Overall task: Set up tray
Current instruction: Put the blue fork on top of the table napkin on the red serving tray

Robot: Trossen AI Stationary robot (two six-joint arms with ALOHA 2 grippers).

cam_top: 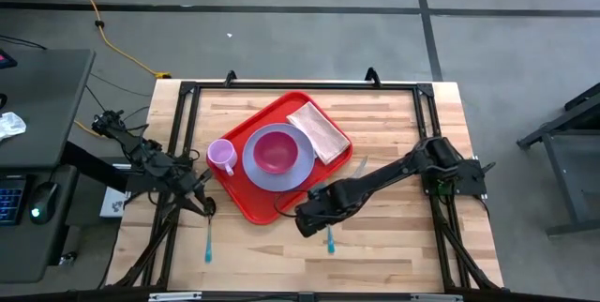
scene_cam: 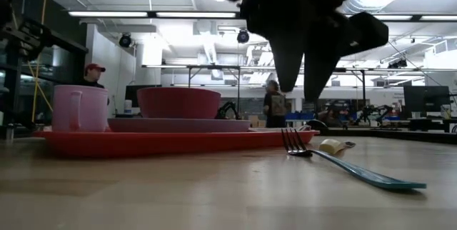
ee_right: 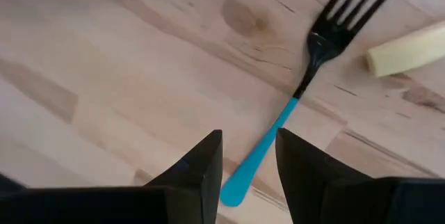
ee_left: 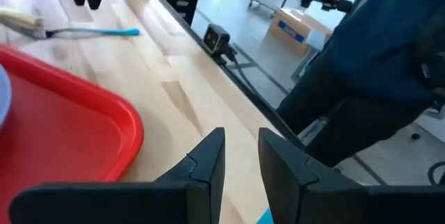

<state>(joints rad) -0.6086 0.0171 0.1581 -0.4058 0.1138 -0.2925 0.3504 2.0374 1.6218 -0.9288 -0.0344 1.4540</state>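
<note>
blue-handled fork (ee_right: 292, 106) under right gripper (ee_right: 249, 156) (jaws parted), hidden overhead

We see a round lavender plate (cam_top: 251, 166) carrying a deep magenta bowl (cam_top: 274, 151), and just beside the plate stands a small pink handled cup (cam_top: 221, 156). A folded beige napkin (cam_top: 317, 131) lies near the bowl. On the light wooden butcher-block table (cam_top: 394, 246) rests a black fork with a turquoise handle (ee_right: 292, 106), a pale cream-coloured stub (ee_right: 405, 50) just beside its tines. A second turquoise-handled utensil (cam_top: 208, 243) lies well apart.
</note>
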